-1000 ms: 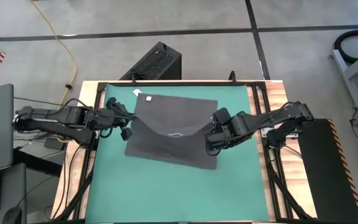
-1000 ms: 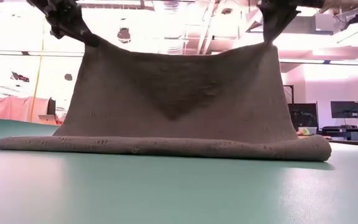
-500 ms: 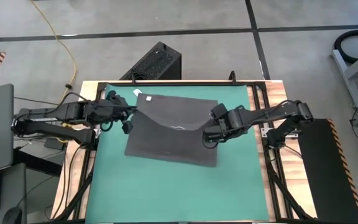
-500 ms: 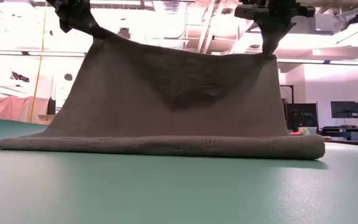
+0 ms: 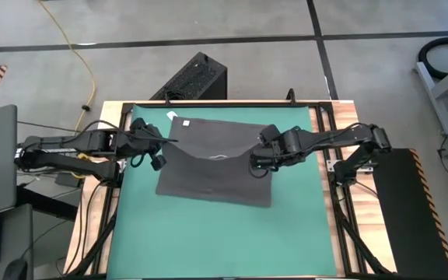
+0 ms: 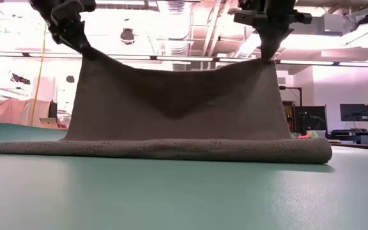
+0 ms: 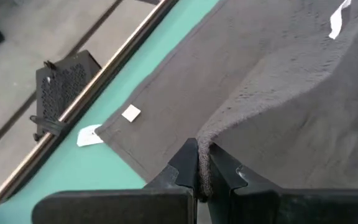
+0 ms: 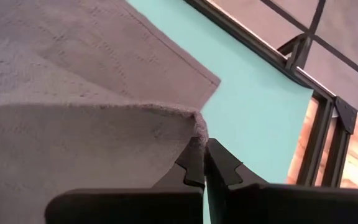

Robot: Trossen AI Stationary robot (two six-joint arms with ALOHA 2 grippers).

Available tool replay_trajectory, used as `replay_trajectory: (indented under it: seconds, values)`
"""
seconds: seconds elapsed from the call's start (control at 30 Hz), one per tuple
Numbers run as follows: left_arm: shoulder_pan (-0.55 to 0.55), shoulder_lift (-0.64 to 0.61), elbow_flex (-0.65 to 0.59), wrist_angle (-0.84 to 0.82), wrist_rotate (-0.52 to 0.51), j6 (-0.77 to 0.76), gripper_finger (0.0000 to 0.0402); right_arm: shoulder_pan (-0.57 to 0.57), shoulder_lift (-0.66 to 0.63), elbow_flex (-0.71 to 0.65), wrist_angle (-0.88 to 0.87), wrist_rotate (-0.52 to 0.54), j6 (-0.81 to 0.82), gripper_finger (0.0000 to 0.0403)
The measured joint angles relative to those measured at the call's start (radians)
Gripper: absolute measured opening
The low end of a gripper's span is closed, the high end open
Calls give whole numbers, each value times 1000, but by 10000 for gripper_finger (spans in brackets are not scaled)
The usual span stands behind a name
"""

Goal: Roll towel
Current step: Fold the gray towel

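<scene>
The dark grey towel (image 5: 216,183) lies on the green mat (image 5: 294,229), with its small white tag (image 5: 185,122) at the far left corner. Its near edge is lifted and folded back toward the far side. The fold (image 6: 165,150) rests on the mat, and the lifted edge sags in the middle (image 6: 171,108). My left gripper (image 5: 164,145) is shut on the lifted edge's left corner. My right gripper (image 5: 253,161) is shut on its right corner. Both hang above the towel in the low view, the left gripper (image 6: 82,48) and the right gripper (image 6: 262,51). My left gripper pinches the lifted edge's left corner (image 7: 205,146) between its two fingers, slanting down from the table's left. The cloth hangs below the fingers down to the fold on the mat. My right gripper pinches the lifted edge's right corner (image 8: 197,127) between its two fingers, slanting down from the table's right. The cloth hangs from it down to the fold, slack between the two grippers.
A small white scrap (image 5: 172,115) lies on the mat beside the towel's far left corner. A black box (image 5: 197,76) stands on the floor beyond the table's far edge. Bare mat shows near the front edge (image 5: 208,241).
Both grippers have carried the towel's lifted edge toward the table's far edge, over the part of the towel that lies flat. The fold on the mat has stayed where it was. Both grippers have stayed shut.
</scene>
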Motion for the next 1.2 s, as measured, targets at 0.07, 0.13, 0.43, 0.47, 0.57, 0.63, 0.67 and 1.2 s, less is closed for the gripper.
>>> replay_trajectory:
  seconds: [0.07,0.13,0.43,0.47,0.57,0.63,0.67,1.2]
  values:
    - [0,-2,28,2,25,-16,0,-6,0,0,3,-8,-10,11]
    - [0,-3,53,-9,24,-20,0,-6,0,0,2,-7,-24,11]
    - [-1,1,92,-103,50,-70,0,-8,1,0,3,-9,-33,11]
    - [-4,1,92,-127,55,-84,0,-11,1,0,4,-9,-35,11]
    - [-10,5,91,-156,20,-71,0,-12,1,0,5,-9,-50,11]
    - [-5,11,91,-141,-12,-46,0,-13,1,0,8,-9,-56,11]
    - [-1,14,91,-139,-8,-43,0,-13,1,0,10,-9,-56,11]
    - [-14,19,177,-283,17,-91,0,-29,2,-32,83,-16,-114,11]
